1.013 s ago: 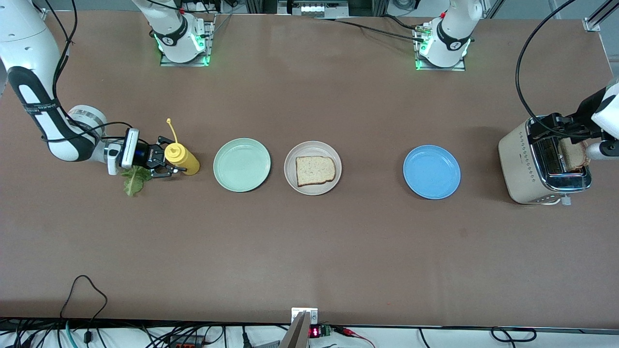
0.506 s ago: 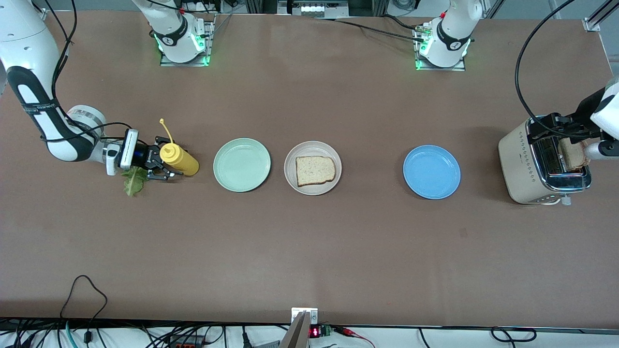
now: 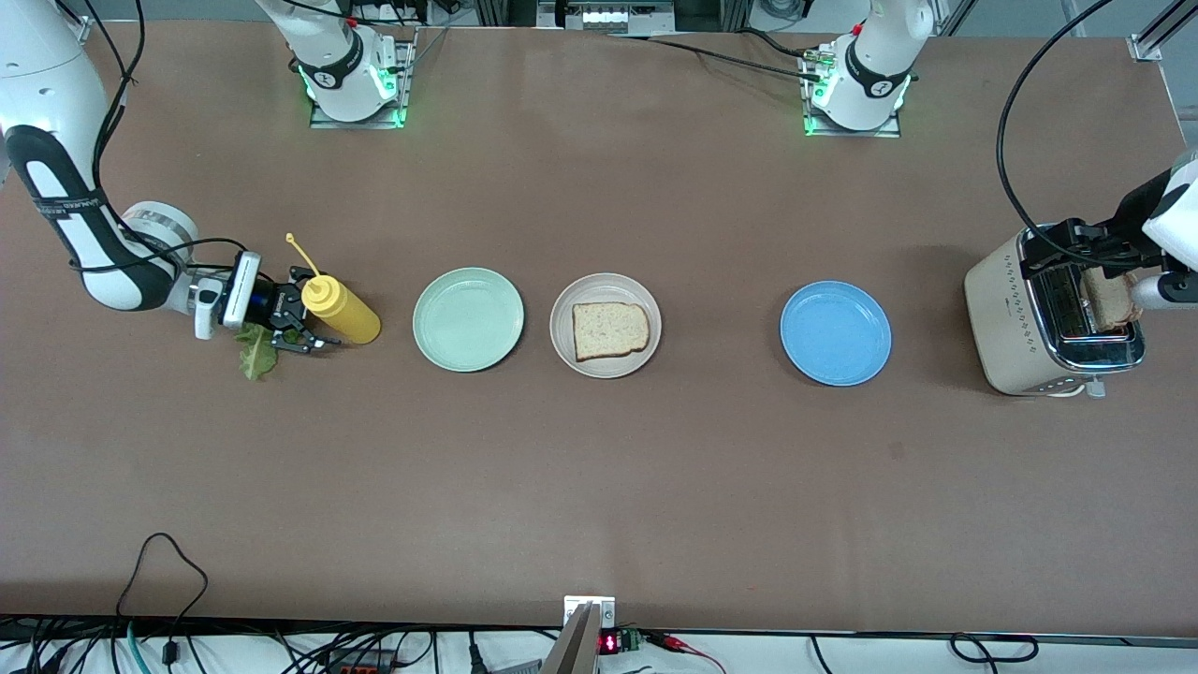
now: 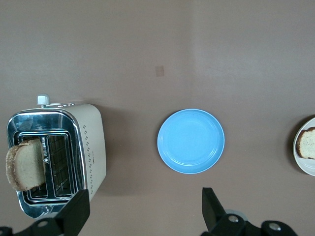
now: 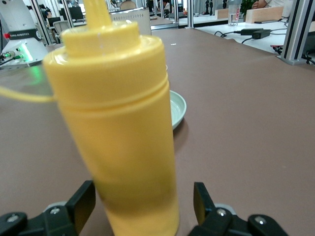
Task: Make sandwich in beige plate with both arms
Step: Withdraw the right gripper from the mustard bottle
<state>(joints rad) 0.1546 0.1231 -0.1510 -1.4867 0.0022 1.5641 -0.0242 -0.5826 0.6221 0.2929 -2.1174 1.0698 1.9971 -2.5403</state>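
Observation:
One bread slice (image 3: 610, 329) lies on the beige plate (image 3: 606, 282) at mid table. A second bread slice (image 3: 1109, 298) stands in the toaster (image 3: 1015, 309) at the left arm's end. A green lettuce leaf (image 3: 255, 351) lies on the table at the right arm's end, beside a yellow squeeze bottle (image 3: 339, 314). My right gripper (image 3: 298, 324) is low at the bottle, open, its fingers (image 5: 83, 201) standing clear on each side of the bottle (image 5: 118, 123). My left gripper (image 3: 1076, 245) hangs open above the toaster (image 4: 91, 142), nothing between its fingers (image 4: 209, 209).
A mint-green plate (image 3: 468, 318) sits between the bottle and the beige plate. A blue plate (image 3: 835, 332) lies between the beige plate and the toaster. Cables run along the table edge nearest the front camera.
My right gripper's fingers have spread off the yellow bottle, and the hand has drawn back toward the right arm's end. The bottle's top shifted slightly the same way. The left arm has not moved.

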